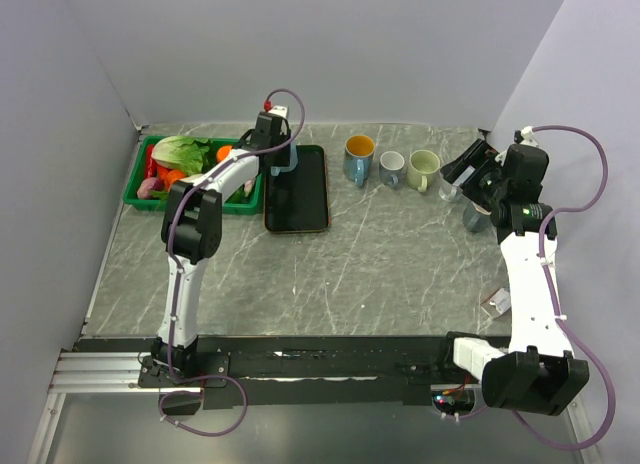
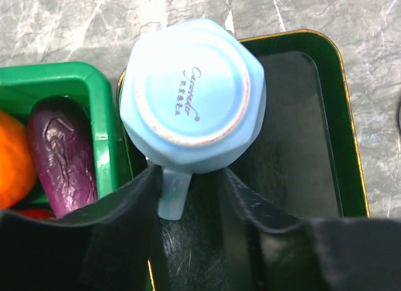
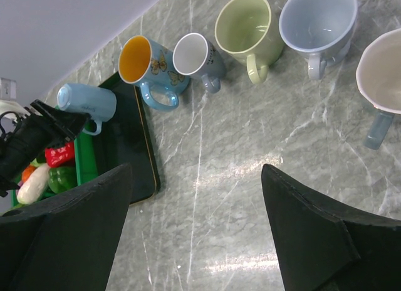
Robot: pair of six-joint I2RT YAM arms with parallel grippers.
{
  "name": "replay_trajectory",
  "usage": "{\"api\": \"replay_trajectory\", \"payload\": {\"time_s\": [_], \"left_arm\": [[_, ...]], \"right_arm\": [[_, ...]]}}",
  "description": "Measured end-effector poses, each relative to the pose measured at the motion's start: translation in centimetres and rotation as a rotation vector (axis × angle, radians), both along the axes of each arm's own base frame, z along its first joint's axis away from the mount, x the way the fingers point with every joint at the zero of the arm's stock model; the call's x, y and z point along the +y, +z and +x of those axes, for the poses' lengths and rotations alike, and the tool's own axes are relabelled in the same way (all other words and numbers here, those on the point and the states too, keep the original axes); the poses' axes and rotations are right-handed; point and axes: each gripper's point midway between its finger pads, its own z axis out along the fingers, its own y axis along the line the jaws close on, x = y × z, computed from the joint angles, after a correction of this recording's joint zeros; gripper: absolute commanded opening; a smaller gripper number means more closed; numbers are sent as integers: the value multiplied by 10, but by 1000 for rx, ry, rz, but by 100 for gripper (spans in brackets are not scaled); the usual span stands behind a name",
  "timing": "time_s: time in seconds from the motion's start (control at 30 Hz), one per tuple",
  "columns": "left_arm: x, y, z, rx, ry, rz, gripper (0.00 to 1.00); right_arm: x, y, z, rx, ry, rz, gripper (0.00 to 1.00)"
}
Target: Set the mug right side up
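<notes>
A light blue mug (image 2: pixel 191 84) stands upside down at the far end of a dark tray (image 2: pixel 301 134), its printed base facing up. My left gripper (image 2: pixel 191 175) is partly open and straddles the mug's handle (image 2: pixel 172 194). The left finger touches the handle and the right finger stands apart from it. From above, the mug (image 1: pixel 284 159) and my left gripper (image 1: pixel 275 134) sit at the tray's (image 1: pixel 297 199) far left corner. The mug also shows in the right wrist view (image 3: pixel 88 101). My right gripper (image 3: pixel 195 172) is open and empty above the mugs at the right.
A green basket (image 1: pixel 140 179) of vegetables lies just left of the tray, with an aubergine (image 2: pixel 59 153) close to the mug. Upright mugs stand in a row at the back: blue with yellow inside (image 1: pixel 358 156), grey (image 1: pixel 391 168), pale green (image 1: pixel 423 169), more by the right gripper (image 3: pixel 316 21).
</notes>
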Motion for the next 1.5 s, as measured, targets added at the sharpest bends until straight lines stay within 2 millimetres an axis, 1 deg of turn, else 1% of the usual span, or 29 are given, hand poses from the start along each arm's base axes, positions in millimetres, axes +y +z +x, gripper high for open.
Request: {"api": "replay_trajectory", "payload": {"time_s": [0.13, 0.17, 0.23, 0.27, 0.33, 0.47, 0.5, 0.53, 0.7, 0.8, 0.87, 0.93, 0.97, 1.07, 1.17, 1.3, 1.5], "left_arm": [[-1, -3, 1, 2, -1, 0, 33], [-1, -3, 1, 3, -2, 0, 27], [-1, -4, 2, 5, -3, 0, 21], [-2, -4, 1, 6, -6, -1, 11], [-3, -4, 1, 7, -10, -2, 1], [-3, -4, 1, 7, -9, -3, 1], [-3, -4, 1, 7, -9, -4, 1], [-3, -4, 1, 8, -9, -5, 1], [-7, -3, -1, 19, 1, -37, 1], [-9, 2, -8, 54, 19, -105, 1], [-11, 8, -15, 93, 30, -171, 1], [-14, 14, -23, 133, 36, -234, 1], [-16, 17, -28, 154, 40, -265, 1], [-21, 28, -43, 200, 49, -344, 1], [-24, 48, -57, 223, 53, -436, 1], [-28, 86, -78, 237, 46, -592, 1], [-28, 155, -98, 184, 12, -862, 1]], "right_arm": [[0, 0, 0, 0, 0, 0, 89], [0, 0, 0, 0, 0, 1, 88], [0, 0, 0, 0, -2, 3, 88], [0, 0, 0, 0, -2, 4, 88], [0, 0, 0, 0, -4, 8, 88], [1, 0, 0, 1, -7, 17, 89], [1, 1, 0, 0, -5, 18, 91], [2, 1, 0, 0, -2, 21, 99], [12, 4, -1, -9, 30, 35, 100], [26, 8, -1, -40, 83, 57, 100], [39, 9, -2, -64, 134, 91, 100], [54, 9, -3, -79, 188, 127, 100], [66, 9, -3, -88, 230, 149, 100], [94, 10, -7, -99, 323, 194, 100], [126, 16, -12, -117, 423, 225, 100], [159, 24, -18, -131, 524, 275, 99], [189, 28, -15, -123, 585, 370, 99]]}}
